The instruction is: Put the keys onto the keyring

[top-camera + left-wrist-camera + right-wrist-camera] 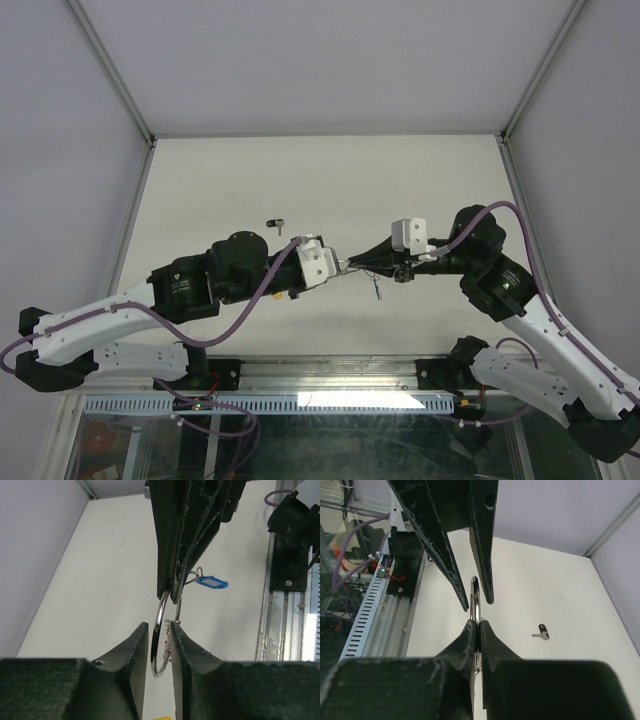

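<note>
The silver keyring [157, 632] is held in the air between both grippers. My right gripper [479, 622] is shut on its rim and comes down from above in the left wrist view. My left gripper [160, 624] straddles the ring's other side, its jaws slightly apart: a gap shows on the left, and the right finger lies against small silver keys. A blue plastic tag [212, 582] hangs from a small loop beside the right gripper's fingers, also the blue tag [375, 287] in the top view. A sliver of yellow [165, 718] shows under the left gripper.
A small dark-headed key [541, 632] lies alone on the white table, behind the left arm in the top view [277, 224]. The metal rail [320, 375] with the arm bases runs along the near edge. Grey walls enclose the table.
</note>
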Controlling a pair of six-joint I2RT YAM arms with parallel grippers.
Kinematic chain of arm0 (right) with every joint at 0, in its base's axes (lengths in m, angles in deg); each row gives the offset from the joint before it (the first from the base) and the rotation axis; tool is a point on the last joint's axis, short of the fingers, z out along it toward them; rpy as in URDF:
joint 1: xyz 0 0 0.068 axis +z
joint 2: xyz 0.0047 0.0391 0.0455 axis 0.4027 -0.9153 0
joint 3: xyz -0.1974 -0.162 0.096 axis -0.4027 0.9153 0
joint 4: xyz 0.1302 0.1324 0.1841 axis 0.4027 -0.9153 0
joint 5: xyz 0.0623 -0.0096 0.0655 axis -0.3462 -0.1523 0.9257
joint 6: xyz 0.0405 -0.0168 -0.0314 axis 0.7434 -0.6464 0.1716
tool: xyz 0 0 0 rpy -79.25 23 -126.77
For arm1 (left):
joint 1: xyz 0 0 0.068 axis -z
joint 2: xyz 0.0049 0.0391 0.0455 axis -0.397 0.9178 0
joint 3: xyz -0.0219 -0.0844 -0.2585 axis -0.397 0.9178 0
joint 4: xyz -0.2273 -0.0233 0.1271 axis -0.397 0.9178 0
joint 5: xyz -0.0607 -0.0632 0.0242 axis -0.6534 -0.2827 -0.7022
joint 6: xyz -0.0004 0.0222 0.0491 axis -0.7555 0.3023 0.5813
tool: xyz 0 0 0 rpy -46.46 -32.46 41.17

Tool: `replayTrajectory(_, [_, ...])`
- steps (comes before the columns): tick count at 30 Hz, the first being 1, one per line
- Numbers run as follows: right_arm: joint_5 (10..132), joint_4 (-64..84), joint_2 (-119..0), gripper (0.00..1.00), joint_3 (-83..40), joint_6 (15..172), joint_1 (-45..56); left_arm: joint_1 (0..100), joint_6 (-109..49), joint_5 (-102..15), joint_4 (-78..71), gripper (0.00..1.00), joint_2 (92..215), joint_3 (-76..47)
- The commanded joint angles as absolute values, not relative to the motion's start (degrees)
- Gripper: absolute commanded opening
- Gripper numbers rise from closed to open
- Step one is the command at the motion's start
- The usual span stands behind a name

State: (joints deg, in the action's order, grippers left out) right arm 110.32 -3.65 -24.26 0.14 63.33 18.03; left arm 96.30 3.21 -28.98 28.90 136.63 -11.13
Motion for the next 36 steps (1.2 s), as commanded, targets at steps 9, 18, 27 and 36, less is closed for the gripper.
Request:
replayTrajectory(9, [105.72, -3.85, -21.70, 0.00, -4.56, 61.48, 18.18, 96.35, -1.08, -25.71, 18.06, 0.45, 128.55, -5.95])
replayTrajectory(18, [103.35, -0.77, -19.31, 0.00, -6.10, 63.82, 18.18, 96.31, -6.58, -21.05, 12.61, 0.51, 122.75, 3.10])
replayTrajectory(27, [101.37, 1.80, -19.02, 0.00, -8.00, 67.28, 18.18, 96.40, -4.94, -16.34, -2.21, 0.49, 120.26, 12.75])
replayTrajectory(36, [95.65, 3.80, -18.93, 0.00, -8.15, 69.41, 18.18, 96.42, -2.85, -14.26, -13.29, 0.49, 124.44, 14.92])
